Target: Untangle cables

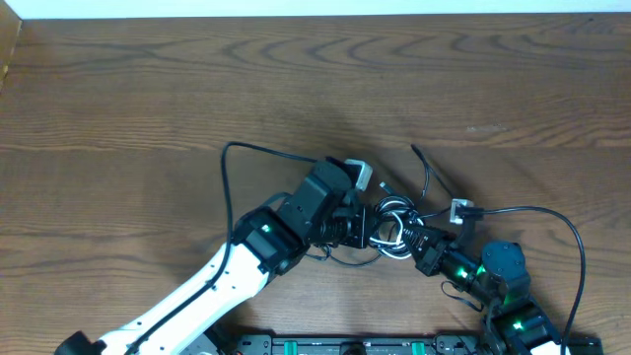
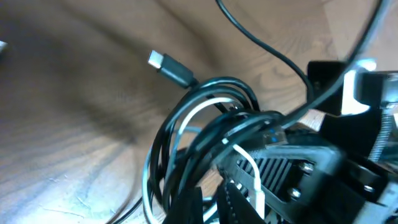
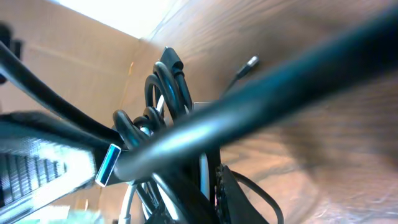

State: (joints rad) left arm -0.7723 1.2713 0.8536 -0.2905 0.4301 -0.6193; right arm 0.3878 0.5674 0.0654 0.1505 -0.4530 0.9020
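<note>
The cables (image 1: 394, 225), black strands and one white, hang knotted above the wooden table between my two grippers. My left gripper (image 1: 370, 227) reaches into the knot from the left. Its jaws (image 2: 210, 190) stand almost together with a strand in the narrow gap, and black and white loops (image 2: 205, 118) bunch right in front. My right gripper (image 1: 419, 247) comes in from the lower right. Its fingers (image 3: 208, 177) are shut on the white cable (image 3: 203, 169) beside a black coil (image 3: 165, 93). A black plug end (image 2: 169, 67) sticks out of the bundle.
A white plug (image 1: 461, 210) lies right of the knot and a loose black end (image 1: 414, 150) points away from it. One thin black cord (image 1: 229, 158) loops off to the left. A blue-tipped plug (image 3: 107, 165) hangs close to the right wrist camera.
</note>
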